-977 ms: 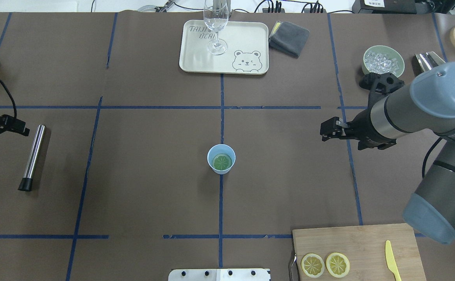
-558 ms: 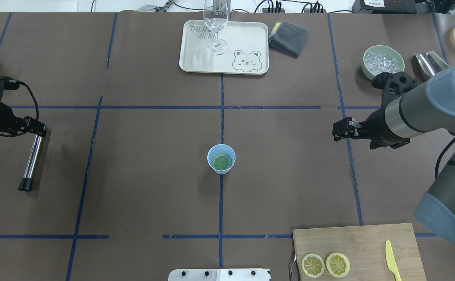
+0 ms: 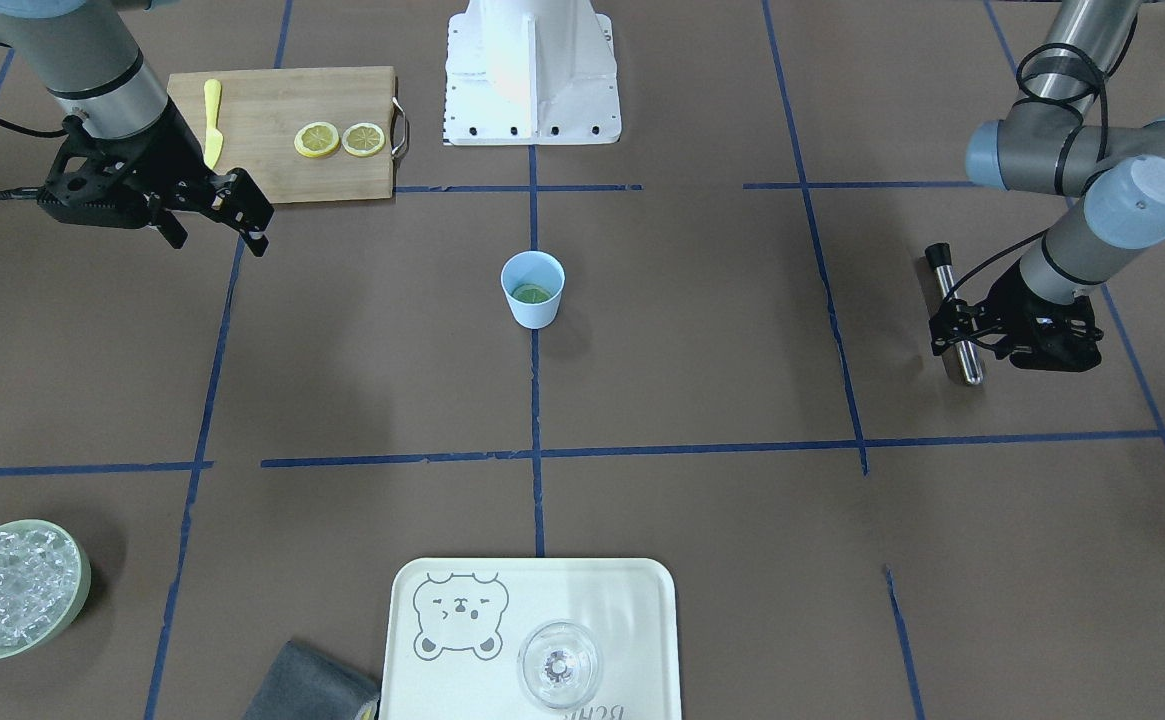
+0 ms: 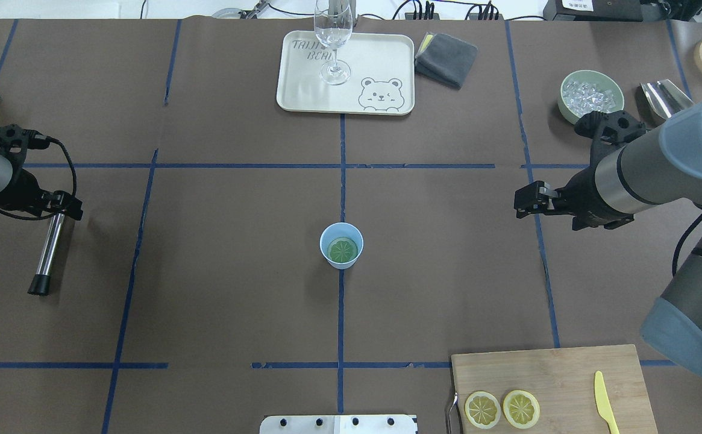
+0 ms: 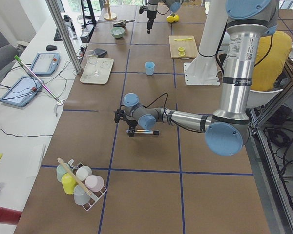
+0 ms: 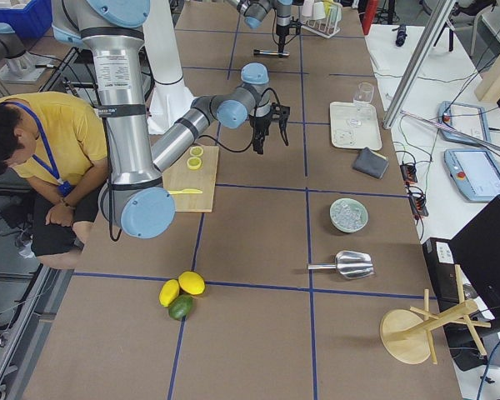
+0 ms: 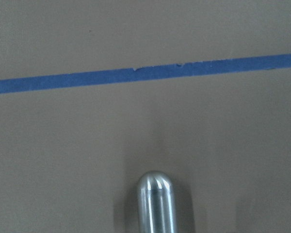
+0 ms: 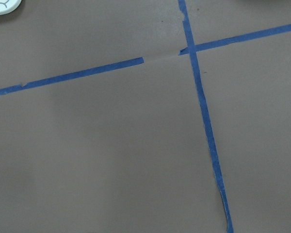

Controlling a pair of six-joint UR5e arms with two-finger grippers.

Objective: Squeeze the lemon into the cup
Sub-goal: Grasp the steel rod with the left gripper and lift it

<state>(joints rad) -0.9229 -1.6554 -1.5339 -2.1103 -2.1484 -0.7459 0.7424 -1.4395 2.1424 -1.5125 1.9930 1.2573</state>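
Note:
The light-blue cup (image 4: 341, 231) (image 3: 532, 304) stands upright at the table's middle with one lemon slice (image 4: 343, 250) lying flat inside. Two more lemon slices (image 4: 482, 409) (image 4: 520, 408) lie on the cutting board (image 4: 561, 371). My right gripper (image 4: 518, 204) (image 3: 254, 218) is open and empty, hovering well to the cup's right. My left gripper (image 4: 64, 208) (image 3: 954, 338) is at the far left, over the top end of a steel muddler (image 4: 48, 250) (image 7: 155, 204), with its jaws apart on either side of the rod.
A bear-print tray (image 4: 381, 60) with a clear stemmed glass (image 4: 334, 36) sits at the back centre, with a grey cloth (image 4: 447, 57) beside it. A green bowl of ice (image 4: 592, 93) and a metal scoop (image 4: 661, 93) are at the back right. A yellow knife (image 4: 605, 401) lies on the board.
My left gripper has moved rightward and now covers the muddler's top end. My right gripper drew back to the right, away from the cup, then stopped. The cup and slices have not moved.

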